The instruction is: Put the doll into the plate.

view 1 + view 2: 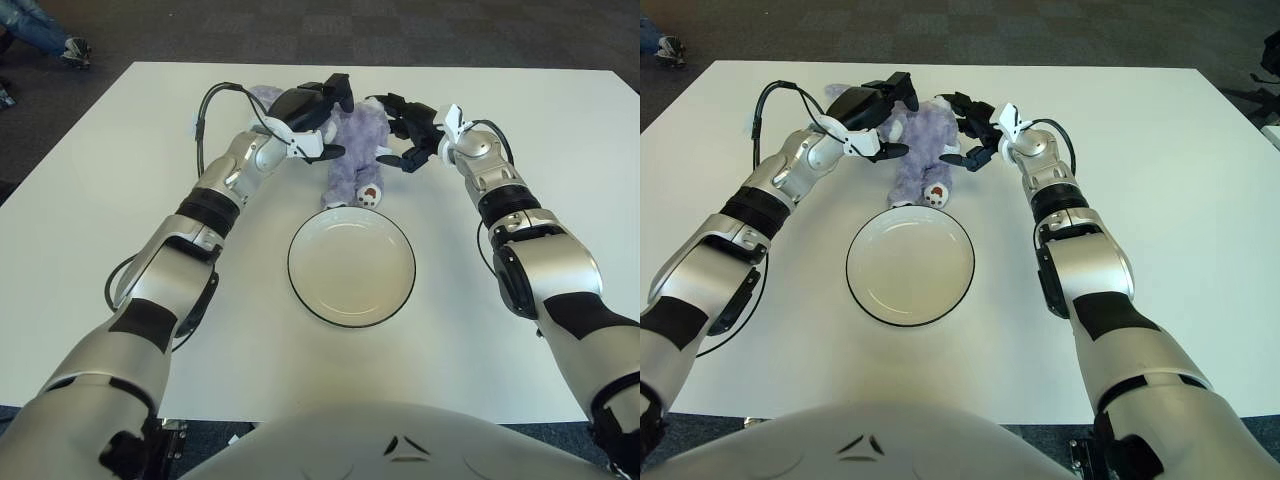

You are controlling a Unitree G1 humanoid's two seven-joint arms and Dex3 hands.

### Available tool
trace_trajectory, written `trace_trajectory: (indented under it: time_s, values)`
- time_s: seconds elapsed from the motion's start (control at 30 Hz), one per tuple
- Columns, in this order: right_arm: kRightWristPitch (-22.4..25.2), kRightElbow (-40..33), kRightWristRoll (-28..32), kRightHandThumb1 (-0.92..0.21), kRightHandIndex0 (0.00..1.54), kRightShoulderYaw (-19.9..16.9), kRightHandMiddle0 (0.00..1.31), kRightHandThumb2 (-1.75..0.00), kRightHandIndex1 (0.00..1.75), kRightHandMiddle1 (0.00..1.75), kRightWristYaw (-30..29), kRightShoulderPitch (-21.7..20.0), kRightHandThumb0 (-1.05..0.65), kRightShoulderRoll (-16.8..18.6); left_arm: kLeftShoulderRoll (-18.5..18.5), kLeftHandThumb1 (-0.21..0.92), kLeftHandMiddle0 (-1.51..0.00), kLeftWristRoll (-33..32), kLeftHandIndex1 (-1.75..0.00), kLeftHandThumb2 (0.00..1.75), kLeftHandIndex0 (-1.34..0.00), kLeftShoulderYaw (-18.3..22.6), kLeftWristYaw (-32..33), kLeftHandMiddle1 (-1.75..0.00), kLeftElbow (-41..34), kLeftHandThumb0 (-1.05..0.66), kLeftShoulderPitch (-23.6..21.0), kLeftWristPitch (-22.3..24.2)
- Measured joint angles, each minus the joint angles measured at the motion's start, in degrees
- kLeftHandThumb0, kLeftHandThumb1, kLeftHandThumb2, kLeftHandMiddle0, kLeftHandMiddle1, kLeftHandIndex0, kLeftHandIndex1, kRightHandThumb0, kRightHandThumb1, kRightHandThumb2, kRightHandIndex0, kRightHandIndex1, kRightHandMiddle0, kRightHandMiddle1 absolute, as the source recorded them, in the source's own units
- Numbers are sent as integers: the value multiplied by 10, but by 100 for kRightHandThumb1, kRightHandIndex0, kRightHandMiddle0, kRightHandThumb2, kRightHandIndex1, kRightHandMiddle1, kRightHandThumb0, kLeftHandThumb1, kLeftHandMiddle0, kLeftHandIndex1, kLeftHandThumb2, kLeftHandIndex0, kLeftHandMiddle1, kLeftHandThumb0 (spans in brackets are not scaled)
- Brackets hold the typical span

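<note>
Inventory, counted:

- Soft purple plush doll (355, 150) with pale feet: one.
- Round white plate (351, 267) with a thin dark rim: one.
- White rectangular table (120, 170): one.
- Three-finger robot hands, black with white housings: two, namely the left hand (312, 108) and the right hand (412, 125).
- Silver-and-black robot arms: two, one to each hand.
- Black cable loops running along the forearms: two, the left cable (205, 110) and the right cable (497, 135).
- Blue-clad leg with a dark shoe (72, 50), partly in frame at the far left corner of the floor: one.
</note>
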Motion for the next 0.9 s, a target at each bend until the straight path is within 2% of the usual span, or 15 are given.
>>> trace_trajectory:
  time_s: [0.13,0.33,0.37,0.47,0.6,0.67,0.8,0.87,0.9]
  values:
    - [-11,5,-1,-32,0,1,0,-81,114,71,4,0,-77,-1,1,47,-47,1,-140,112,0,0,-2,-175,-4,42,2,-2]
    - [-17,7,-17,-34,0,11,0,-79,129,81,-4,-4,-77,-5,3,61,-37,4,-126,94,0,0,-2,-175,-6,39,2,-10]
    - [-17,7,-21,-35,0,14,0,-79,132,82,-8,-5,-77,-5,3,44,-24,4,-124,109,0,0,-2,-170,-7,32,2,-10]
    - [-20,8,-35,-36,0,23,0,-79,138,86,-22,-8,-77,-7,3,21,-8,3,-123,132,0,1,-4,-165,-10,24,3,-10]
    - [-28,8,-61,-36,3,41,0,-80,143,96,-44,-13,-74,-12,2,13,-2,0,-123,140,0,4,-9,-164,-19,20,6,-8]
    - [-28,8,-73,-31,17,50,0,-87,148,110,-55,-17,-66,-13,2,11,-1,0,-126,141,0,5,-12,-166,-24,20,8,-6]
    - [-26,8,-94,-28,35,64,0,-96,159,142,-82,-21,-59,-14,2,10,0,0,-134,142,0,5,-16,-166,-30,19,11,-5]
    - [-24,8,-101,-27,45,68,10,-100,165,159,-95,-21,-57,-14,2,10,0,0,-143,142,0,5,-17,-166,-32,19,12,-5]
    - [-21,8,-104,-27,50,69,17,-106,165,161,-102,-21,-46,-14,2,10,0,1,-145,143,0,5,-17,-165,-32,19,13,-4]
